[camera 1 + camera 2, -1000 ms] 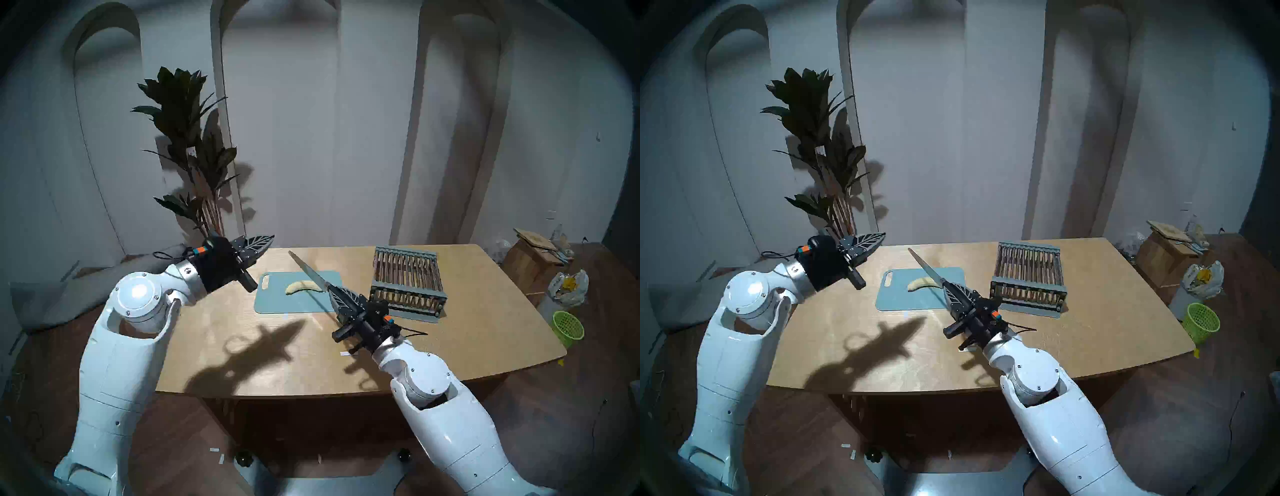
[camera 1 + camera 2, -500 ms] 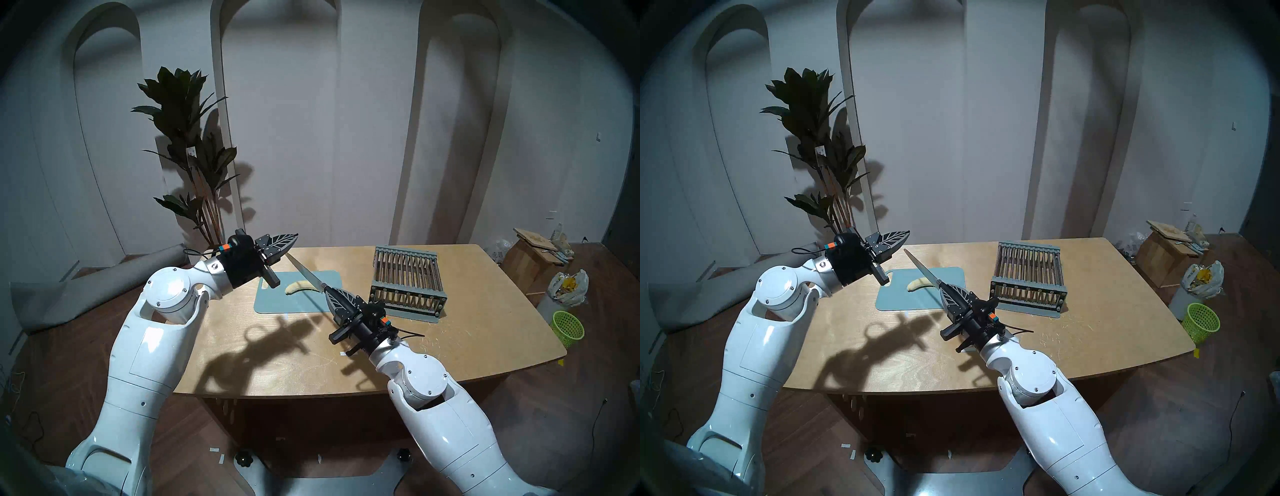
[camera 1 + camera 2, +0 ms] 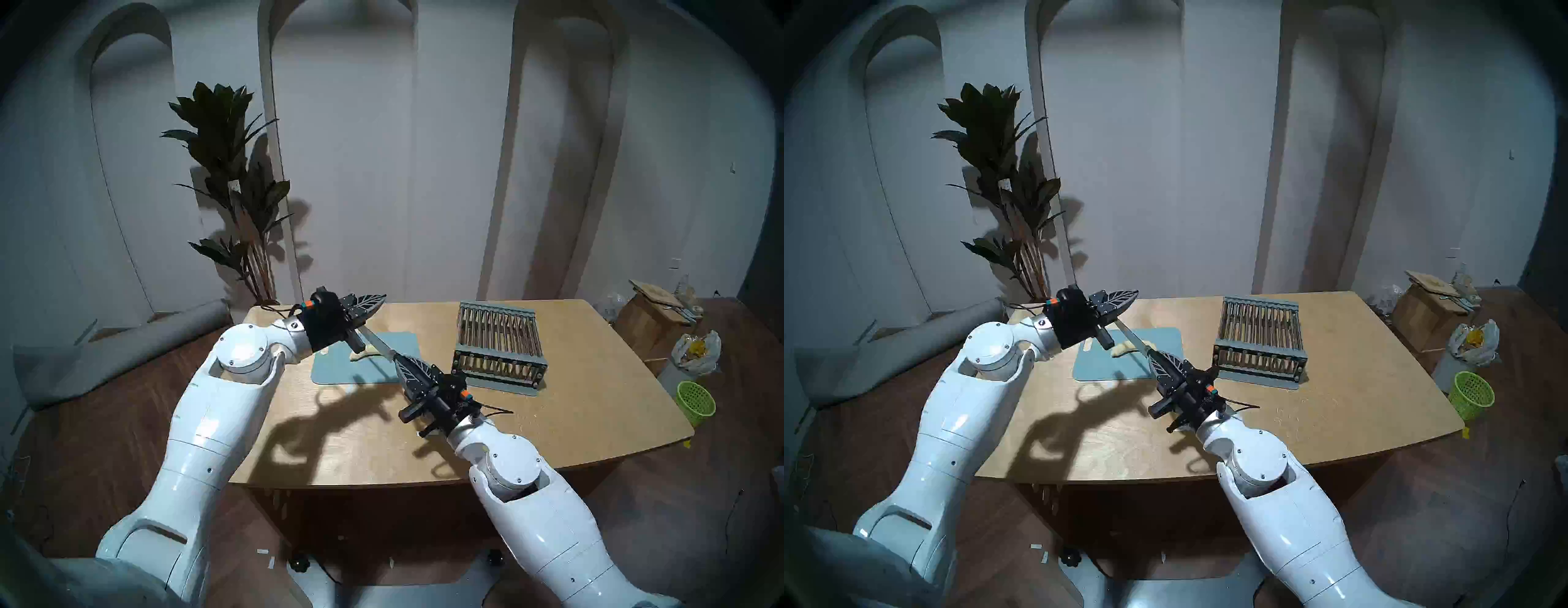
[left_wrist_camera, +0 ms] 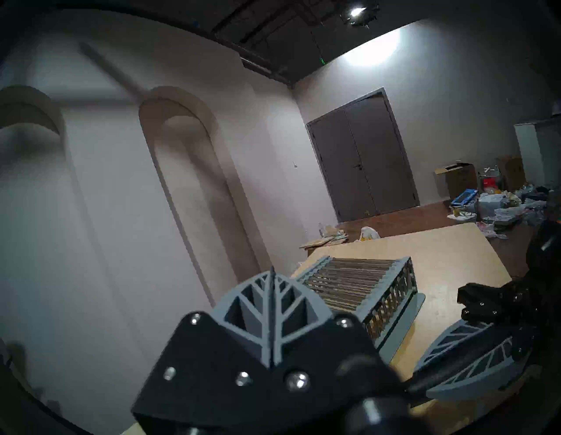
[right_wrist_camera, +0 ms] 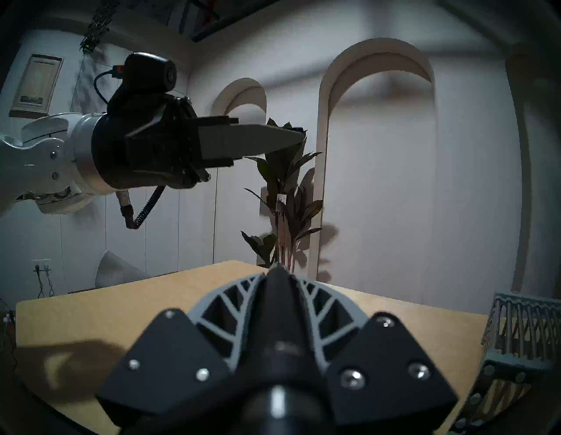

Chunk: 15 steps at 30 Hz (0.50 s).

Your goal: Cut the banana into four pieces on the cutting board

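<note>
Pale banana (image 3: pixel 370 350) lies on the blue-grey cutting board (image 3: pixel 405 343) near the table's (image 3: pixel 594 407) far left corner. Right gripper (image 3: pixel 396 359) pinches a knife (image 3: pixel 379 339) handle, blade slanting above the fruit. Left gripper (image 3: pixel 382 299) hovers above, fingers pressed together, empty.

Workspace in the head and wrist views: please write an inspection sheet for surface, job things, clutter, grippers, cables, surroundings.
Surface: wooden table, light scratches.
Job things: cutting board flat on table; banana on it, partly hidden, cuts cannot be told; knife above it.
Clutter: grey slatted rack right of board.
Grippers: left gripper shut, empty, above board's far left; right gripper shut on knife.
Cables: black cable at right wrist.
Surroundings: potted plant, green basket, boxes, bags.
</note>
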Motion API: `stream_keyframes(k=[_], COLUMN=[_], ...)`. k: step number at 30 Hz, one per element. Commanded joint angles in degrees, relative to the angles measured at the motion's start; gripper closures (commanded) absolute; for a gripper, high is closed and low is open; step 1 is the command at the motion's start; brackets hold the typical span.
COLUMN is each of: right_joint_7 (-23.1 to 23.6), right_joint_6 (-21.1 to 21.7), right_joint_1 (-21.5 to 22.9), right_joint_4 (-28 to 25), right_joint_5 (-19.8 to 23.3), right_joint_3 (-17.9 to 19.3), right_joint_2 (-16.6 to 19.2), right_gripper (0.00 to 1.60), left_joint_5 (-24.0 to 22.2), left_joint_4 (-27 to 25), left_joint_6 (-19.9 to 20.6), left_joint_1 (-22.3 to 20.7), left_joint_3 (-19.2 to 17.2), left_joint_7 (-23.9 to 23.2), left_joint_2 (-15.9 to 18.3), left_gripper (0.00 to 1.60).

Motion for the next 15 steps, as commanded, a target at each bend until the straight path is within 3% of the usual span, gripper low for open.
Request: stream_keyframes(k=[1,15], right_joint_7=[-0.4,-1.2], right_joint_6=[-1.0,-1.3], right_joint_1=[2.6,5.3], right_joint_4=[1.0,6.2], right_joint_5=[-0.2,0.0], right_joint_3=[0.0,-1.3], right_joint_2=[-1.2,-2.5], right_gripper=[1.60,1.60], left_joint_5=[1.5,4.3], left_joint_4=[6.0,20.1], left_joint_6=[-2.3,-6.9], left_joint_1=[-6.1,-12.7], left_joint_3=[0.3,0.9], left_joint_7=[-0.4,-3.2], left_joint_2=[-1.8,-2.7], left_gripper=[1.60,1.60])
